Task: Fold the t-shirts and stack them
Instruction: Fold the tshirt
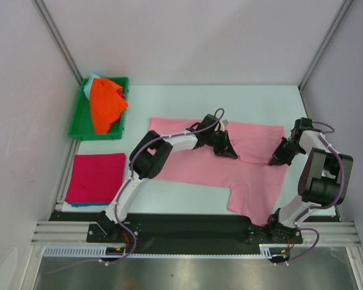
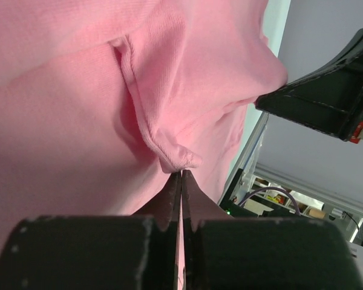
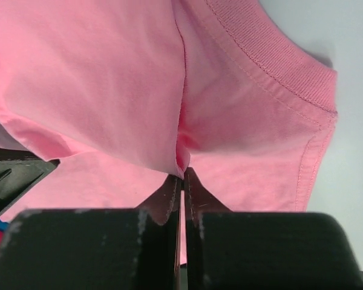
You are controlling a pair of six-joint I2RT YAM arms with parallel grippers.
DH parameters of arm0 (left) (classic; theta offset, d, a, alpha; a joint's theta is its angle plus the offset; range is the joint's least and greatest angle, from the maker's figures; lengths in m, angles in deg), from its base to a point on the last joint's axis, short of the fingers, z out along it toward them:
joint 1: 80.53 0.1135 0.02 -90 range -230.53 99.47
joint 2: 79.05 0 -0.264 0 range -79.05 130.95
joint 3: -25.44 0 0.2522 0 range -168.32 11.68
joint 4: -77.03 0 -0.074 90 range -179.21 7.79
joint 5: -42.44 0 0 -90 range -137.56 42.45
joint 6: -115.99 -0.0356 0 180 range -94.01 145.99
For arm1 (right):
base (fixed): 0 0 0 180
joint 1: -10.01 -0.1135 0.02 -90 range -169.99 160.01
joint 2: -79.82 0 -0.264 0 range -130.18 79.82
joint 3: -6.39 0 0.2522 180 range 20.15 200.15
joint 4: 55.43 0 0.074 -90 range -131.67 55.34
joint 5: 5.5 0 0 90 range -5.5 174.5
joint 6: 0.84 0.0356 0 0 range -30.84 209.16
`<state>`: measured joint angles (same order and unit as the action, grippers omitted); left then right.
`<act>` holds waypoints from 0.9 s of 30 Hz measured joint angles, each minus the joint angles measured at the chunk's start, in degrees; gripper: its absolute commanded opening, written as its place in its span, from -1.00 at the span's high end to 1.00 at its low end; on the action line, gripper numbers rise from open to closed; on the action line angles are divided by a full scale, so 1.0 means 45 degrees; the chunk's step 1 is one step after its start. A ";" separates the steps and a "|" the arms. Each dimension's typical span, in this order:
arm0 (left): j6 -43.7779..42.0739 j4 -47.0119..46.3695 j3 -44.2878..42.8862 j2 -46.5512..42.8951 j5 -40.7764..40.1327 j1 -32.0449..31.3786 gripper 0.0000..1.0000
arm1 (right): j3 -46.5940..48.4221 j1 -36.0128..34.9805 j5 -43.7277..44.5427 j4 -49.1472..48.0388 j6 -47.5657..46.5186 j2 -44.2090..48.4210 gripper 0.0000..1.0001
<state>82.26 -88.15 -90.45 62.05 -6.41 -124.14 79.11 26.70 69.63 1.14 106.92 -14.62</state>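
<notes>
**Item: pink t-shirt** [image 1: 196, 172]
- Location: spread flat across the middle of the bench [image 1: 187, 99], reaching from left of centre to the right side, with one part running toward the near edge.
- Material, as judged: thin knit cloth that is light, limp and not fragile. It will sag and drag wherever it is unsupported, and a lifted pinch pulls wrinkles through the rest. The ribbed neckband and stitched hems are the firmest parts.
- Where to hold, as judged: two points well apart along one edge or seam, so the panel hangs evenly and a fold line stays straight.

**Left end effector** [image 1: 228, 151]: clenched on a small pucker of the pink cloth at its tips, on the far middle of the shirt.

**Right end effector** [image 1: 276, 159]: clenched on a raised fold of the same shirt, near its right end. A ribbed band lies just beside the fold.

**Other stock**
- Orange t-shirt [image 1: 104, 104]: crumpled in the green tray [image 1: 77, 124], far left.
- Magenta-red t-shirt [image 1: 95, 176]: folded flat, near left.
</notes>
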 measured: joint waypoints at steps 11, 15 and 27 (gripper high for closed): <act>-0.0073 0.0573 0.0296 -0.0529 0.0005 0.0049 0.99 | 0.0214 0.0175 -0.0277 0.0593 0.0044 0.0345 0.97; -0.0053 0.0597 0.0476 -0.0714 0.0005 0.0087 0.99 | 0.0214 0.0194 -0.0457 0.0646 0.0053 0.0345 0.92; -0.0413 0.1005 0.0495 -0.0777 -0.0345 0.0136 -0.01 | 0.0214 0.0219 -0.0636 0.0597 0.0102 0.0340 0.77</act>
<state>80.40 -83.62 -88.22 58.55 -7.96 -123.53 80.07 27.68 66.76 3.83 107.38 -13.09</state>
